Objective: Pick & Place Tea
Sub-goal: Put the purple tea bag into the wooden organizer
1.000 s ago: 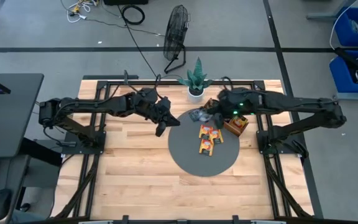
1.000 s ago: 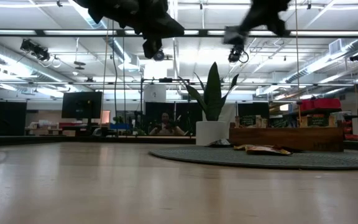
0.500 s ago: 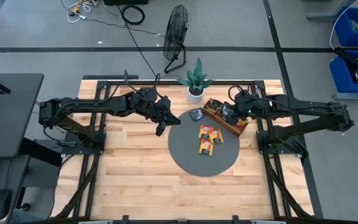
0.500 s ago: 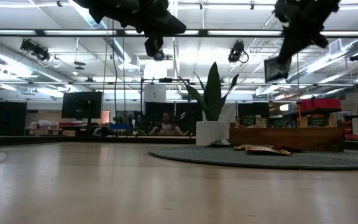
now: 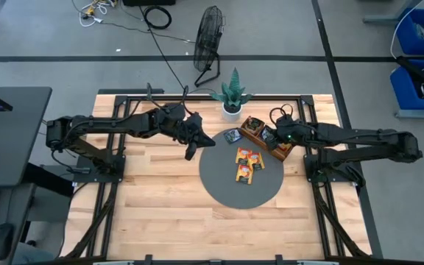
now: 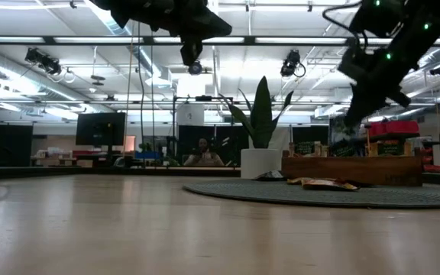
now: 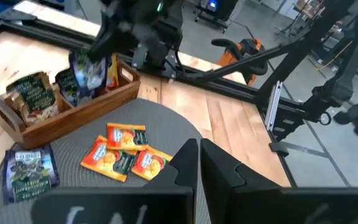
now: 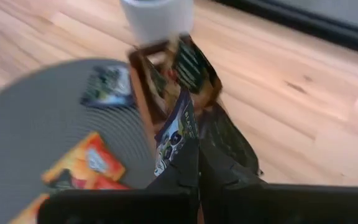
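At the left, the left gripper (image 5: 191,150) hangs above the bare wood just left of the round grey mat (image 5: 227,193), fingers pressed together on nothing, waiting.

On the mat, a lone dark sachet (image 5: 232,135) lies flat at the far edge, just left of the wooden tray (image 5: 253,123). A cluster of orange-yellow sachets (image 5: 246,163) lies overlapping near the mat's middle. The left wrist view shows the same: dark sachet (image 7: 30,173) alone, orange ones (image 7: 124,152) fanned together, the tray (image 7: 73,112) already holding a few sachets upright in its compartments.

Farther right, the right gripper (image 5: 273,137) is over the tray, its fingers clamped on a dark blue sachet (image 8: 174,138) that hangs edge-down towards a compartment.

These sachets look light, thin and floppy, with a slick wrapper, so they would likely bend and slide rather than resist. A pinch on one free edge or corner seems best; the lone dark one offers clear edges, whereas the overlapped orange ones risk coming up in pairs.
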